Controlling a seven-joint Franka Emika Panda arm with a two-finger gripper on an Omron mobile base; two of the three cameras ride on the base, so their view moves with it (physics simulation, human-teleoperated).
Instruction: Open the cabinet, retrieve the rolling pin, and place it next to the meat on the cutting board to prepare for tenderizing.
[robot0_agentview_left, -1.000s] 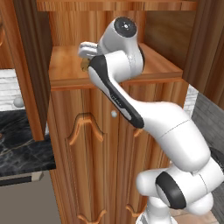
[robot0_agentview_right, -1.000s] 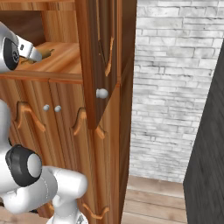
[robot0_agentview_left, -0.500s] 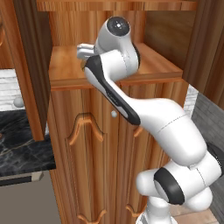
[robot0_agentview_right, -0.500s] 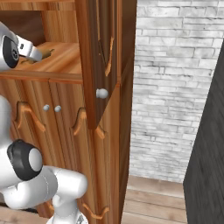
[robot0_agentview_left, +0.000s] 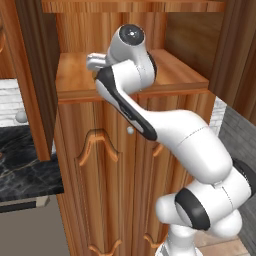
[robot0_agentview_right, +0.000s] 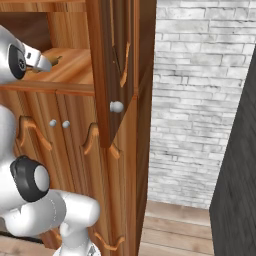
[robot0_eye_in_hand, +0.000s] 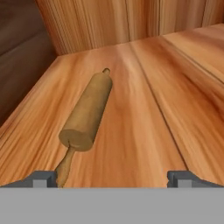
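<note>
The cabinet stands with both upper doors swung wide, and my arm reaches onto its wooden shelf. The rolling pin lies flat on that shelf, light tan, running away from the hand and slightly to the right. Its near handle ends beside the left fingertip. My gripper is open just short of the pin, centred to the right of it, and holds nothing. The hand hovers low over the shelf. The meat and the cutting board are out of view.
The open right door with its round knob juts out toward the base. The open left door hangs over a dark marble counter. A white brick wall lies to the right.
The arm's wrist and forearm have shifted a little down and left over the shelf. The gripper has stayed open and the rolling pin has not moved.
</note>
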